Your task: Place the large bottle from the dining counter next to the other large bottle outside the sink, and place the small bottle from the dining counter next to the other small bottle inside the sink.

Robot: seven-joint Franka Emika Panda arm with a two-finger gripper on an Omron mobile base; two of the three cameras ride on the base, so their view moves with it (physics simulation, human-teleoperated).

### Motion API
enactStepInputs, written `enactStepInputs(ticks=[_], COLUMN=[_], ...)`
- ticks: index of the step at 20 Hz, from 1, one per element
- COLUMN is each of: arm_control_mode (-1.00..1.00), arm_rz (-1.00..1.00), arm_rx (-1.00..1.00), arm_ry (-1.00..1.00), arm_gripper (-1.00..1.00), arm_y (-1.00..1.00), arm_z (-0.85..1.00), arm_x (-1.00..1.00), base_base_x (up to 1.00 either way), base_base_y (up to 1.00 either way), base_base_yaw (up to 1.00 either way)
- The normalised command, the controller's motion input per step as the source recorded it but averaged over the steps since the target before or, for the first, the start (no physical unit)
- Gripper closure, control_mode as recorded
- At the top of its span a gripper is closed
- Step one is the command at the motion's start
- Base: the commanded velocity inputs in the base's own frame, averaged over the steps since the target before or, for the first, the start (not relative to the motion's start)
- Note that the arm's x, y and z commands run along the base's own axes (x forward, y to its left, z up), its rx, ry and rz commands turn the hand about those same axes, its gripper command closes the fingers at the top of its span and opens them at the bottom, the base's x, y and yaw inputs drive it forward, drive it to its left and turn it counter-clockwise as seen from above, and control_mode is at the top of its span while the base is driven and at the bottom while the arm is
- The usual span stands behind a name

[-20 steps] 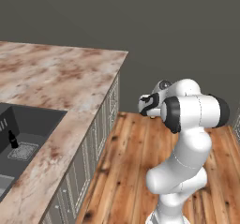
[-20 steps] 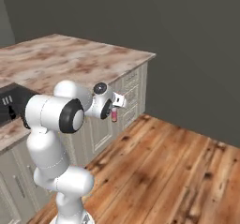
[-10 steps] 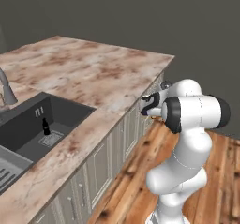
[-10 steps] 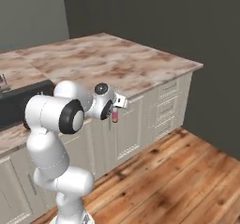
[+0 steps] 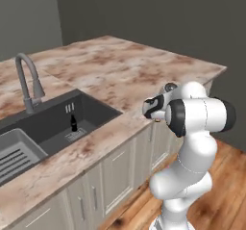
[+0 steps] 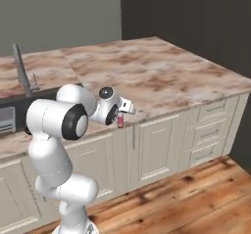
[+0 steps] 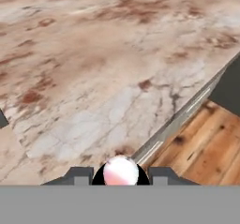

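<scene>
gripper (image 6: pixel 120 121) is closed tight on a small bottle (image 6: pixel 120 120), reddish-pink, hanging just off the front edge of the stone counter (image 6: pixel 147 71) beside the cabinet fronts. in the hand view the bottle's round pale-pink cap (image 7: pixel 121 170) sits right btwn the two dark fingertips (image 7: pixel 79 175), w/ counter edge and wood floor (image 7: pixel 206 143) below.

progress, as i judge it: small bottle is picked up but not yet delivered. the sink (image 5: pixel 57 118) is off to the arm's left, w/ a little dark bottle (image 5: pixel 73 123) standing upright in the basin near the drain (prob the one to set it next to). so the carry over and the drop into the sink are left. can't see either large bottle, so can't say where that half stands.

materials: counter is pinkish-brown marbled stone, smooth, square-edged. sink is dark grey, rectangular, w/ a lighter slotted insert (image 5: pixel 17 152) and a tall curved steel faucet (image 5: pixel 26 80). cabinets (image 6: pixel 162 145) pale, panelled, slim metal handles. floor is warm wood planks.
</scene>
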Motion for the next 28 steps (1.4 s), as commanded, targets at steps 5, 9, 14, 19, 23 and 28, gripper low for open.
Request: enactStepInputs(ticks=[5, 9, 14, 19, 23, 28], arm_control_mode=[1.00, 1.00, 1.00, 1.00, 1.00, 1.00], arm_rz=[0.00, 0.00, 0.00, 0.00, 0.00, 0.00], arm_rx=[0.00, 0.00, 0.00, 0.00, 0.00, 0.00], arm_ry=[0.00, 0.00, 0.00, 0.00, 0.00, 0.00], arm_gripper=[1.00, 1.00, 1.00, 1.00, 1.00, 1.00], arm_y=[0.00, 0.00, 0.00, 0.00, 0.00, 0.00], arm_z=[0.00, 0.00, 0.00, 0.00, 0.00, 0.00], arm_x=[0.00, 0.00, 0.00, 0.00, 0.00, 0.00], base_base_x=[0.48, 0.51, 0.34, 0.06, 0.07, 0.05], base_base_y=[-0.03, -0.11, -0.28, -0.38, -0.47, -0.52], base_base_yaw=[0.50, 0.47, 0.40, 0.31, 0.28, 0.23])
